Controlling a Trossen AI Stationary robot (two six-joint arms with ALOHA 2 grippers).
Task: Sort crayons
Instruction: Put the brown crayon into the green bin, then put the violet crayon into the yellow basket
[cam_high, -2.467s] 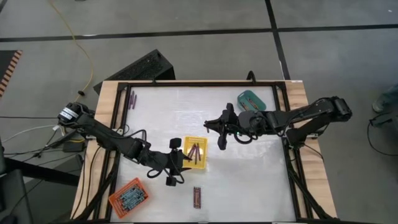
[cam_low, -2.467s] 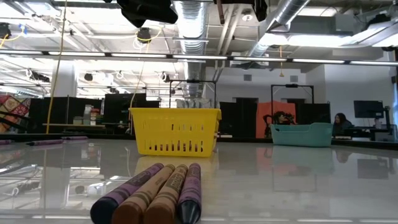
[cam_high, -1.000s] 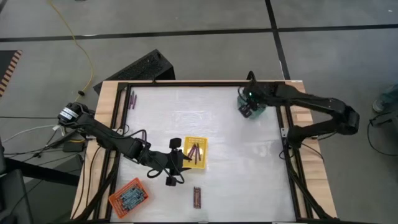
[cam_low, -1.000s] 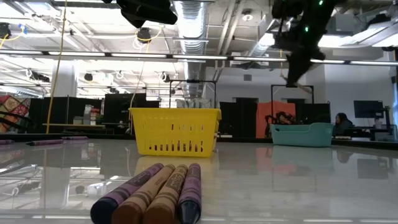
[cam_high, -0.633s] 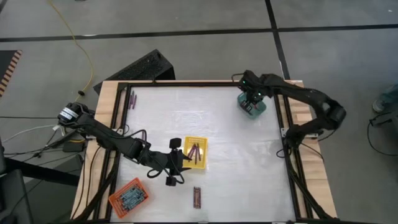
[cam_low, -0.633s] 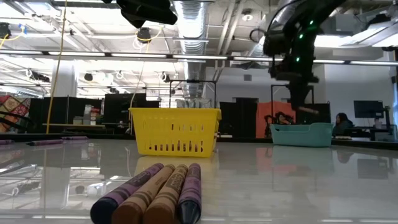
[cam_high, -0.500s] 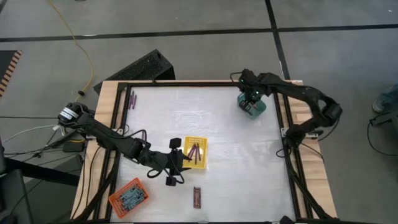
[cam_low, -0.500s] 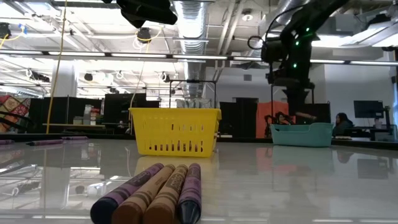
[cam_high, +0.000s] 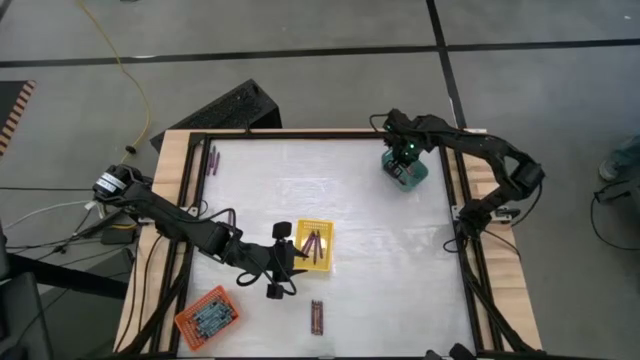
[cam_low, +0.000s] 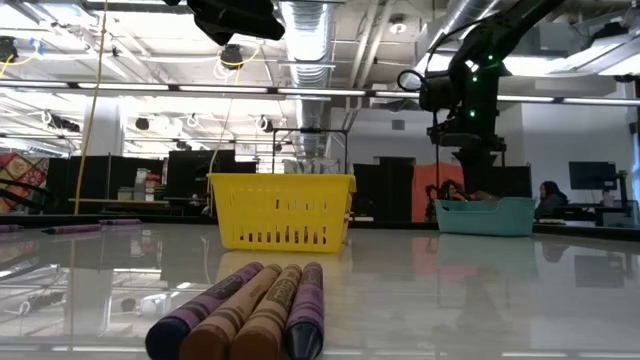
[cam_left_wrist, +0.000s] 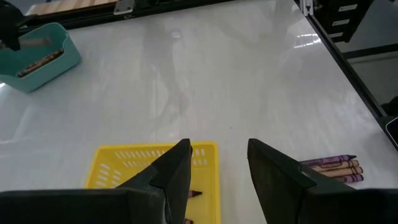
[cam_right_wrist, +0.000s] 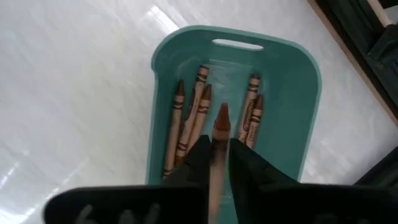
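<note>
Nearest the low camera, four loose crayons (cam_low: 245, 310) lie side by side on the bench (cam_high: 380, 260), this side of the yellow tray (cam_high: 313, 247). Left claw (cam_left_wrist: 214, 171) hovers over that tray, fingers apart, empty. Farther off, the right claw (cam_right_wrist: 216, 163) sits over the teal tray (cam_right_wrist: 292, 74), pinching a brown crayon (cam_right_wrist: 219, 134).

The counter (cam_high: 300, 170) had a glossy white top framed in pale wood, and it stood on a grey concrete floor (cam_high: 300, 60) crossed by dark lines. A yellow cable (cam_high: 128, 75) trailed across that floor. Beyond the counter, silver ducts (cam_low: 310, 30) ran under a lit ceiling above dark desks and monitors (cam_low: 590, 176).
</note>
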